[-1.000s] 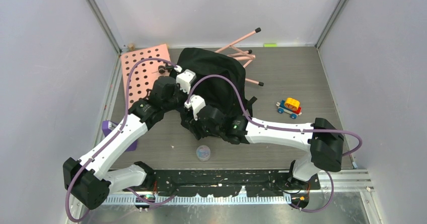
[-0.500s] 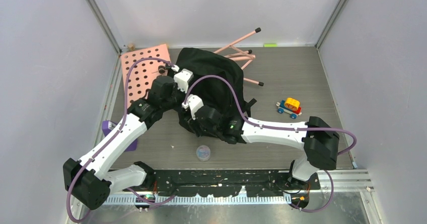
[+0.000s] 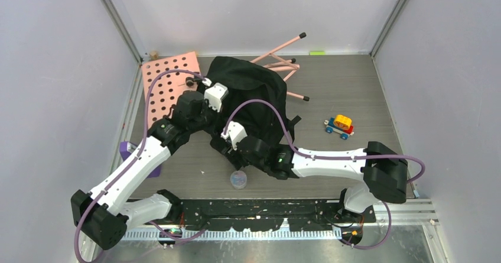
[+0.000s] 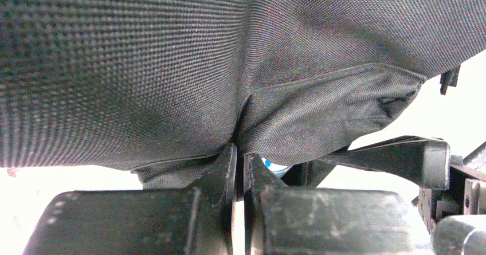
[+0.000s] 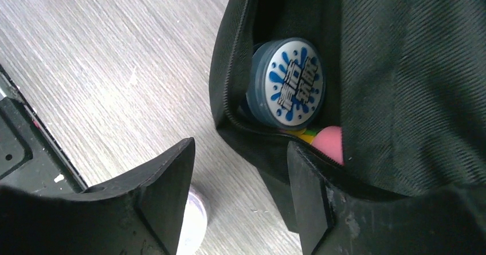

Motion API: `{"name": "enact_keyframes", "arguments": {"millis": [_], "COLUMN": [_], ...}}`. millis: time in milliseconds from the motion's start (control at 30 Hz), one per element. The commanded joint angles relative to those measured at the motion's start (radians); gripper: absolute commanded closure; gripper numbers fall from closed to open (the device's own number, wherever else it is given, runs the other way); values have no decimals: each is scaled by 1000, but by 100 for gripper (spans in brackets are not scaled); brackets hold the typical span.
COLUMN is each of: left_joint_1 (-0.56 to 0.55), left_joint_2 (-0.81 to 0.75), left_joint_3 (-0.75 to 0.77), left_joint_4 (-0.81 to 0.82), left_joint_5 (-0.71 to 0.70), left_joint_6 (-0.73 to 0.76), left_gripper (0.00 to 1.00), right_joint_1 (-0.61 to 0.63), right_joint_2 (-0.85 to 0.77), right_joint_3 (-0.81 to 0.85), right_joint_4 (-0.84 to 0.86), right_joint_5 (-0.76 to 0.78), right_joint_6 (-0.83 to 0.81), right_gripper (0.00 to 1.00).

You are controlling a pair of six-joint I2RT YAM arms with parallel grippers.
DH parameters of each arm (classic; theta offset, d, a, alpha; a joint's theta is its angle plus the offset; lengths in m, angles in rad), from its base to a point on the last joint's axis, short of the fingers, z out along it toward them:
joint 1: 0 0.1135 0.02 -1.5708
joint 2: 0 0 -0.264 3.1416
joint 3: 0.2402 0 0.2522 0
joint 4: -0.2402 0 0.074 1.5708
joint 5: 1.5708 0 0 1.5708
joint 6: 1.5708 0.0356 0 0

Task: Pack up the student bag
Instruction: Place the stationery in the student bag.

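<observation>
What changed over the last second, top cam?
Right gripper barely moved at the near edge of the student bag, jaws open, nothing held. Left gripper still shut on the bag's fabric. Bag, round tub and toy car unmoved.

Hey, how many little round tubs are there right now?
2. One blue-lidded tub sits in the opening of the bag; one pale tub lies on the table just in front of the bag. More may be hidden inside the bag.
</observation>
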Motion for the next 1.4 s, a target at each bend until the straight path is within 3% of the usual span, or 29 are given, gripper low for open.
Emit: {"name": "enact_keyframes", "arguments": {"millis": [0,333,400,433,500,600,867,1200,1367], "left_joint_1": [11,28,34,37,43,51,63,64,63], "left_joint_2": [-95,-92,-95,-96,-94,-90,-63,-61,-70], "left_joint_3": [21,11,10,9,10,14,31,1,-2], "left_joint_4": [92,122,121,120,117,110,97,105,105], "left_joint_5": [82,131,134,134,134,135,165,203,199], "left_joint_6": [-22,-59,-59,-59,-59,-52,-36,-44,-44], "left_gripper": [100,100,100,100,100,100,100,100,100], "right_joint_1": [-9,-11,-10,-10,-9,-8,-4,74,133], "right_joint_2": [-23,94,103,102,83,15,-105,-124,-130], "right_joint_3": [18,94,105,118,132,167,245,298,347], "right_joint_4": [56,82,71,52,22,-46,-258,-351,-401], "right_joint_5": [36,-38,-30,-23,-16,-13,-10,63,178], "right_joint_6": [-80,-130,-135,-137,-138,-139,-137,-64,-15], "right_gripper": [36,48,63,77,90,98,95,89,77]}}
